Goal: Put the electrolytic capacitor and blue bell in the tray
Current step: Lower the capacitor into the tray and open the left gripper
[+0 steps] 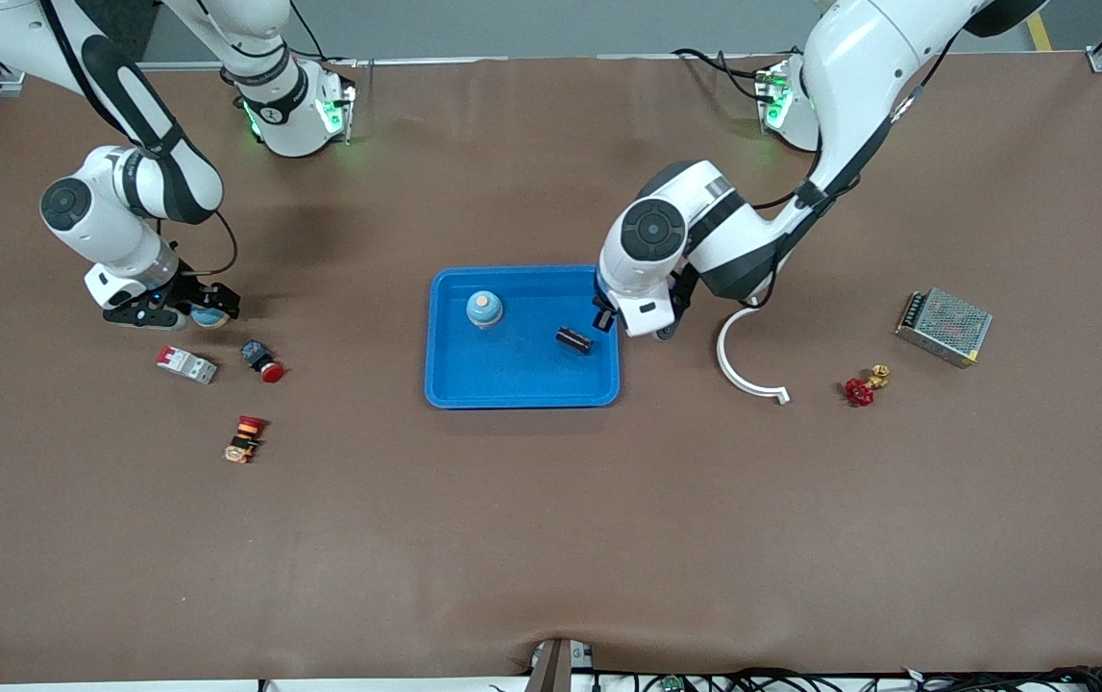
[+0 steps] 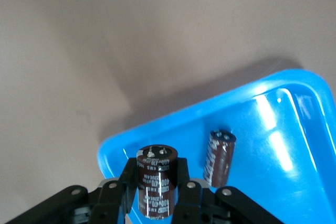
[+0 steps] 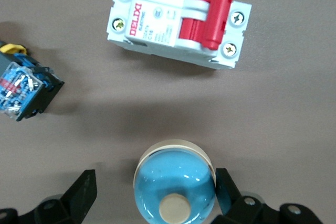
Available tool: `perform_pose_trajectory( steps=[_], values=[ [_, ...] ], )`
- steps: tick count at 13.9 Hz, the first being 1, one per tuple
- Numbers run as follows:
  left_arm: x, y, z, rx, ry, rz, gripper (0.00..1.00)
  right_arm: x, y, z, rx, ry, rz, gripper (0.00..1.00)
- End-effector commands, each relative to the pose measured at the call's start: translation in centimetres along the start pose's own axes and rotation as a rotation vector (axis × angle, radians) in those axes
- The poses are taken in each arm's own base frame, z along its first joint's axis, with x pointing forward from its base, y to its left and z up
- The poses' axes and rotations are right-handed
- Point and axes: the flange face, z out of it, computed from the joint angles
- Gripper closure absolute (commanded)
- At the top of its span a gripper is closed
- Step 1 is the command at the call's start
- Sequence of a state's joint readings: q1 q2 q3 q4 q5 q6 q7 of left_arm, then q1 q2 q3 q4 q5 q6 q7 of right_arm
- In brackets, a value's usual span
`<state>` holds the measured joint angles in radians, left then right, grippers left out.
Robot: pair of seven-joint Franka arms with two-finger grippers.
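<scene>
**A:** Tray status?

**B:** The tray [image 1: 522, 396] sat mid-table. One blue bell [image 1: 484, 308] stood upright in it, toward the right arm's end. One electrolytic capacitor [image 1: 574, 339] lay on its side in it, toward the left arm's end and a bit nearer the front camera than the bell.

**A:** Left gripper?

**B:** The left gripper [image 2: 155, 179] was over the tray's rim at the left arm's end. Its jaws were clamped on a second capacitor [image 2: 156, 195], a dark can held upright. The lying capacitor was just beside it in the left wrist view.

**A:** Right gripper?

**B:** The right gripper [image 3: 155, 177] was low, near the right arm's end of the table and well apart from the tray. Its jaws were spread wide around a second bell [image 3: 175, 184]. One finger [image 3: 224, 188] was right against the bell's side and the other finger [image 3: 84, 192] stood clear of it. Nothing was gripped. The second bell looked to be resting on the table.

**A:** Anything else nearby?

**B:** A circuit breaker [image 1: 187, 364] and a red-headed push button [image 1: 263, 361] lay just nearer the camera than that gripper. An orange-and-red button [image 1: 245, 439] lay nearer still. Toward the left arm's end were a white curved strip [image 1: 741, 370], a red valve handle [image 1: 859, 391] with a brass fitting [image 1: 879, 375], and a mesh-cased power supply [image 1: 944, 327].
</scene>
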<state>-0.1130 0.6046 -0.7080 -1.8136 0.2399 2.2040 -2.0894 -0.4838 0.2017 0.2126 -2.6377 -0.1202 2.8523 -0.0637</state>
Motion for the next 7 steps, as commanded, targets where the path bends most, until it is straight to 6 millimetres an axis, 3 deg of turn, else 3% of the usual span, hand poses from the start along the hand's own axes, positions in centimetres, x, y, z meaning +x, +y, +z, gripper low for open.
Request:
perform_pose_trajectory(
  steps=[1, 7],
  values=[
    [-1.7, 0.5, 1.6, -0.026, -0.017, -0.1, 1.0, -0.3, 0.2, 0.2, -0.002, 0.004, -0.026, 0.0],
    [-3.5, -0.4, 6.0, 0.004, 0.008, -0.132, 1.0, -0.6, 1.0, 0.7, 0.002, -0.005, -0.016, 0.0]
  ],
)
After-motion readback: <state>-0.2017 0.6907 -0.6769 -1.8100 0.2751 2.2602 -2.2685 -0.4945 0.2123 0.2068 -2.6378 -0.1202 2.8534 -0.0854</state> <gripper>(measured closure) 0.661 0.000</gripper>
